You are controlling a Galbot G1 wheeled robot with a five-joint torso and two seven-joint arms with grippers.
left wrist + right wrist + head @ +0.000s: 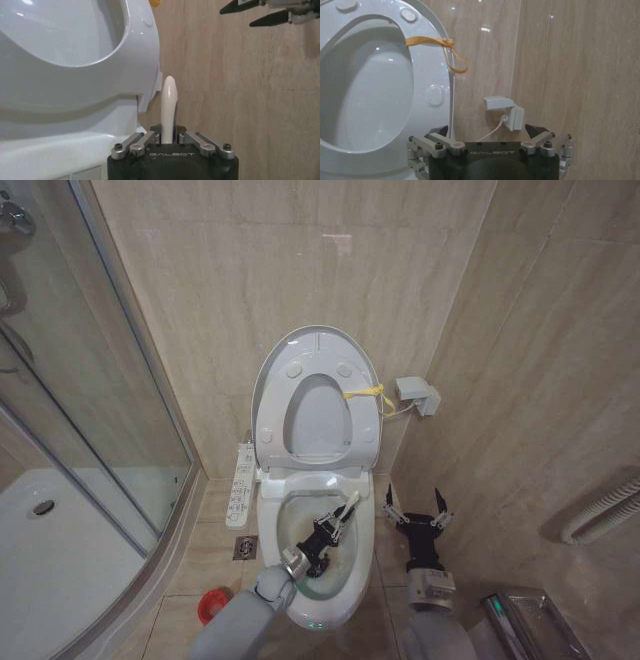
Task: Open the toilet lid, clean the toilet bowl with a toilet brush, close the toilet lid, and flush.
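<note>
The toilet lid (318, 420) stands raised against the wall with the ring seat up in front of it, a yellow tie (365, 393) at its edge. Below it the white toilet bowl (357, 565) lies uncovered, with brownish stains inside. My left gripper (334, 526) is down in the bowl, shut on the toilet brush, whose white handle (350, 502) sticks up toward the seat; the bristle head is hidden. The left wrist view shows that gripper (168, 135) clamped on the handle (169, 99). My right gripper (413, 500) hangs open beside the bowl, with nothing between its fingers (489, 131).
A button panel (240, 485) runs along the bowl's left side. A red cup holder (210, 605) and a floor drain (245, 548) are on the tiles. The shower tray (60, 550) and glass door (110, 410) close off the left. A wall socket (417, 394) is by the lid.
</note>
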